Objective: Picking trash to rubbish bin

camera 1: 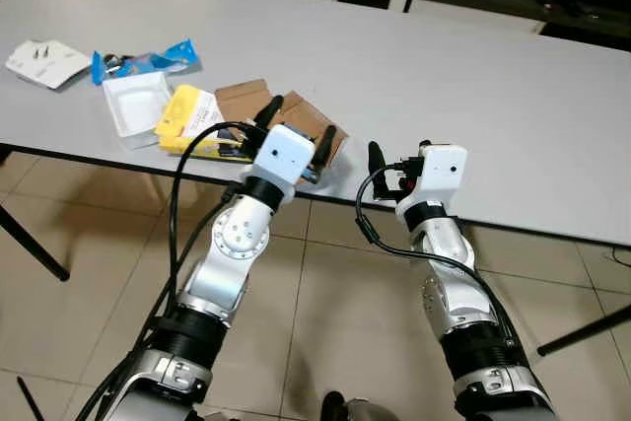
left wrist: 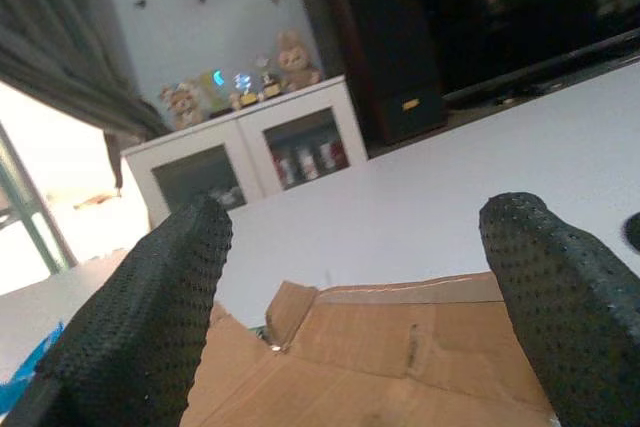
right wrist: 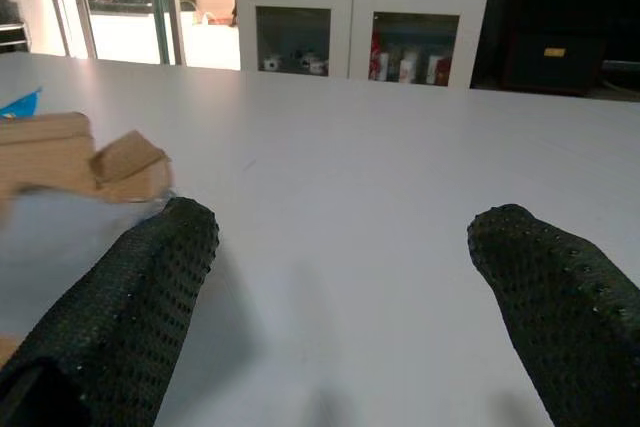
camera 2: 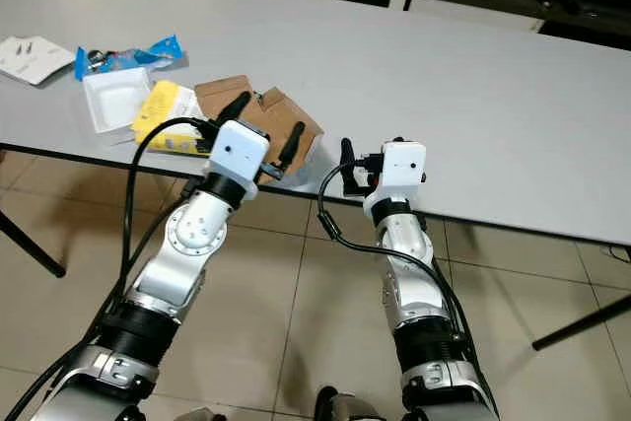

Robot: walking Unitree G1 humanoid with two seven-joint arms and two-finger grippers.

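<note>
item: flattened cardboard box point(camera 1: 296, 117), near table point(camera 1: 513, 115) edge beside yellow packet point(camera 1: 189, 117). left gripper point(camera 1: 297, 127) fingers apart, straddling it; advise lowering squarely, pinching one flap edge. right gripper point(camera 1: 398, 161) fingers apart, over bare tabletop.

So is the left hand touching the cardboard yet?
Cannot tell. In the left wrist view the open left hand straddles the cardboard, but no contact or gap shows plainly.

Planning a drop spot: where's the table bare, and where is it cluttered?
Bare: the grey table from the right gripper rightward and back to the far edge. Crowded: the near left corner, where cardboard, yellow packet, white tray, blue wrapper and a white card cluster around the left gripper.
</note>
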